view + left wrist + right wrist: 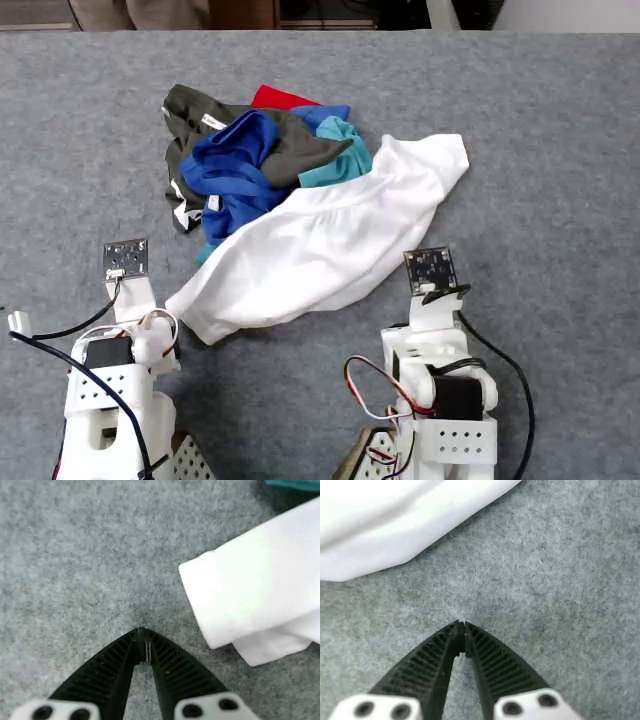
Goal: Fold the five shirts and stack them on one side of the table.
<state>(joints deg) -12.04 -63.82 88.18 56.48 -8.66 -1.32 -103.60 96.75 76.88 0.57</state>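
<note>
lying heaped: 5 shirts (300, 245); left gripper (141, 629) & right gripper (461, 624) both pinched together.

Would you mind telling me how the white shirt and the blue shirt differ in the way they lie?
The white shirt lies stretched long across the table; the blue shirt is bunched into a clump. The white shirt lies on top, uncovered; the blue shirt is tangled with a dark shirt. Both are unfolded.

Fuzzy grey table (560, 150), shirts on top.
One big white cloth shirt (320, 250) lies touching a crumpled heap of coloured shirts (240, 160).
</note>
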